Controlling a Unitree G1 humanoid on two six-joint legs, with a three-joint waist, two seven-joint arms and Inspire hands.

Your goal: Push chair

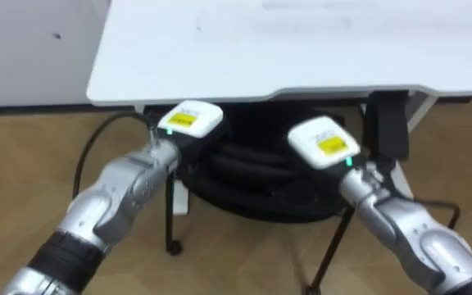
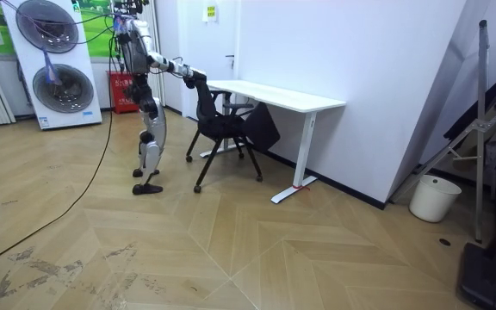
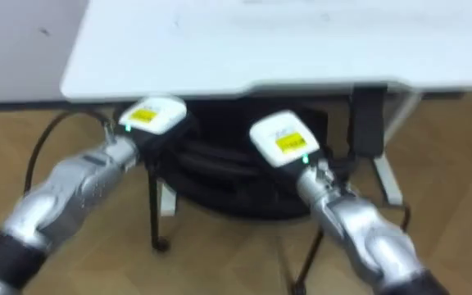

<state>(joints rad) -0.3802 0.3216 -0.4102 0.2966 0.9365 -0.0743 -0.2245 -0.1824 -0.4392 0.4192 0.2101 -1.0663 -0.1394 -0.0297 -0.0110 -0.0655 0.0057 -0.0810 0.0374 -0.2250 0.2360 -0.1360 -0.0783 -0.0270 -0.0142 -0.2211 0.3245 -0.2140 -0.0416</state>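
A black chair (image 1: 252,176) stands on thin black legs, its seat partly under the front edge of a white desk (image 1: 301,49). My left hand (image 1: 188,121) and right hand (image 1: 324,141) both rest against the top of the chair's backrest, about a shoulder's width apart. Their white backs face me and their fingers are hidden over the backrest. In the room view I stand on the wooden floor behind the chair (image 2: 222,129), arms stretched forward to it, with the desk (image 2: 282,95) beyond.
A black box (image 1: 386,123) hangs by the desk's right leg. A dark flat panel is raised off the floor beside the chair. A white bucket (image 2: 426,197) and a folded stand (image 2: 480,112) are at the room view's right, and two stacked washing machines at its left.
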